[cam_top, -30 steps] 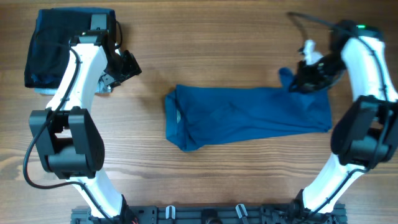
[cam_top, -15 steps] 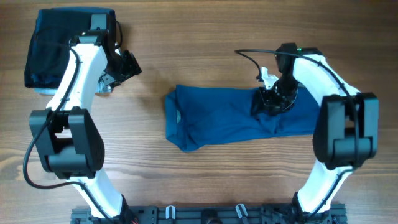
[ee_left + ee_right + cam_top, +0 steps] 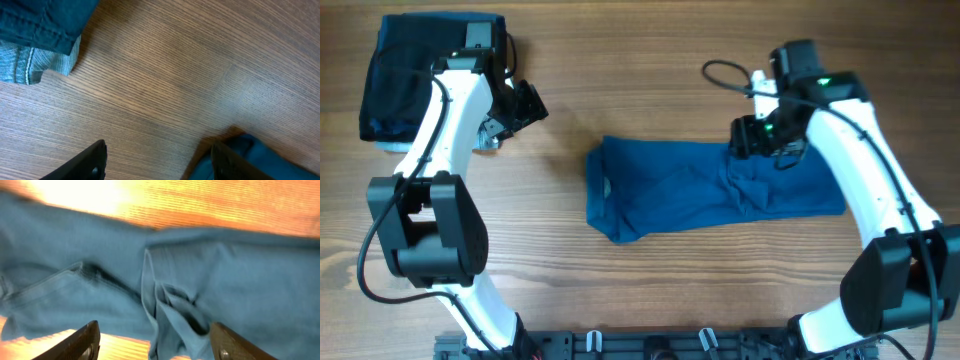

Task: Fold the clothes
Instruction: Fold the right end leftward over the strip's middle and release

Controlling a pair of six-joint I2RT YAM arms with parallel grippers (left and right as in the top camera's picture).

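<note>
From above, the blue shirt [image 3: 680, 195] lies in the middle of the wooden table [image 3: 650, 60] as a long flat band running left to right, its left end rounded and doubled over, with a knot of wrinkles right of its middle. The right gripper [image 3: 760, 150] hangs over the shirt's upper edge just by those wrinkles; from this angle I cannot tell how its jaws stand. A black cable [image 3: 720, 72] loops out from that arm over the bare wood. The left gripper [image 3: 525, 105] is off to the left, well apart from the shirt, over the table beside a pile of dark clothes [image 3: 390, 70] in the far left corner, which shows a pale blue edge [image 3: 390, 146] along its near side. The left wrist camera shows the left gripper [image 3: 160, 165] with its two fingertips [image 3: 95, 160] spread wide and nothing between them but wood grain; the dark clothes [image 3: 40, 20] and their pale blue edge [image 3: 25, 65] sit in the upper left corner, and a corner of the shirt [image 3: 260, 155] shows at the lower right. The right wrist picture is blurred, yet the right gripper [image 3: 155, 347] plainly has its fingertips [image 3: 85, 340] set wide apart above the shirt [image 3: 90, 280], pinching nothing. A bunched crease [image 3: 172, 305] rises in the cloth between them, and the table [image 3: 210, 205] glows orange along the top.
</note>
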